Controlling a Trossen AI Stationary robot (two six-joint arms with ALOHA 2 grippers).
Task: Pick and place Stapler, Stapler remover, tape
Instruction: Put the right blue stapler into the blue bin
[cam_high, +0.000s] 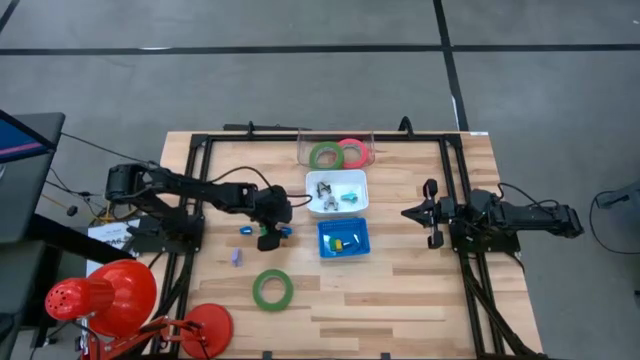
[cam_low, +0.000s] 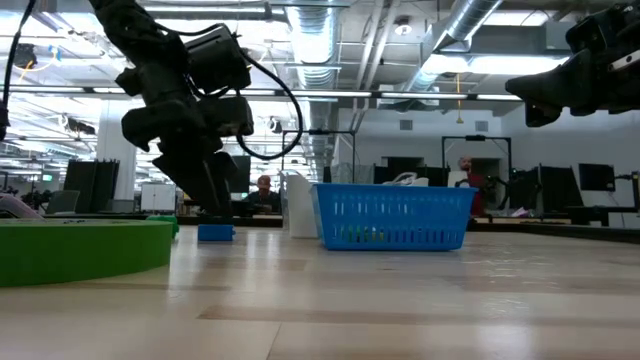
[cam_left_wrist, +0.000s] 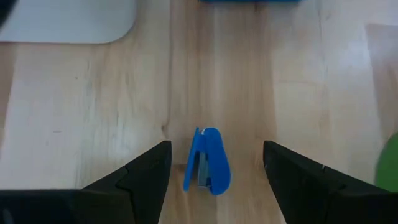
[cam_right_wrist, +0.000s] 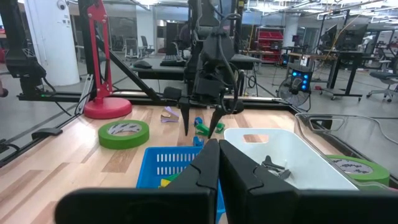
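The small blue stapler (cam_left_wrist: 207, 160) lies flat on the wood (cam_high: 284, 231), and my left gripper (cam_left_wrist: 216, 149) hangs over it, open, one finger on each side without touching. The low view shows that gripper (cam_low: 208, 195) just above the stapler (cam_low: 215, 232). A silver stapler remover (cam_high: 324, 193) lies in the white bin (cam_high: 358, 180). One green tape ring (cam_high: 272, 288) lies flat on the table. A second green ring (cam_high: 325, 155) and a pink-red ring (cam_high: 351, 152) sit in a clear container. My right gripper (cam_high: 408, 213) waits shut above the table's right part.
A blue basket (cam_high: 357, 247) holding small coloured pieces stands right of the stapler, below the white bin. Another small blue piece (cam_high: 243, 230) and a purple piece (cam_high: 235, 257) lie left of my left gripper. A red lamp (cam_high: 110, 300) stands at the near left corner.
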